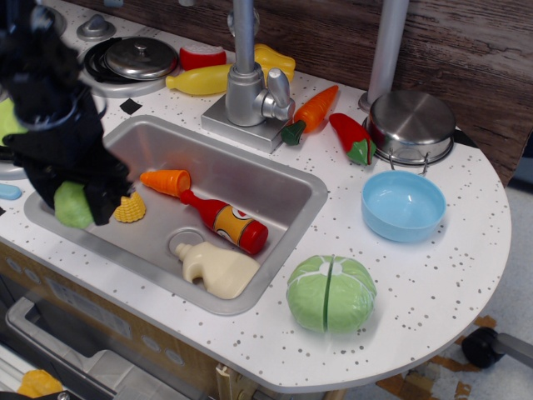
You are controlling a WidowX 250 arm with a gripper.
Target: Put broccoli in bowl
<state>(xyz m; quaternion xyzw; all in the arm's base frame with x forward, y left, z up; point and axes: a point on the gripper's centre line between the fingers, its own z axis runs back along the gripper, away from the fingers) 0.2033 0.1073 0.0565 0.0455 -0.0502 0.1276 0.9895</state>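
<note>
The claw (82,198) grips the broccoli (72,206) above the sink's (283,179) left end, corn (130,208) just beside it, the bowl (404,205) far off on the desk (433,283).
</note>
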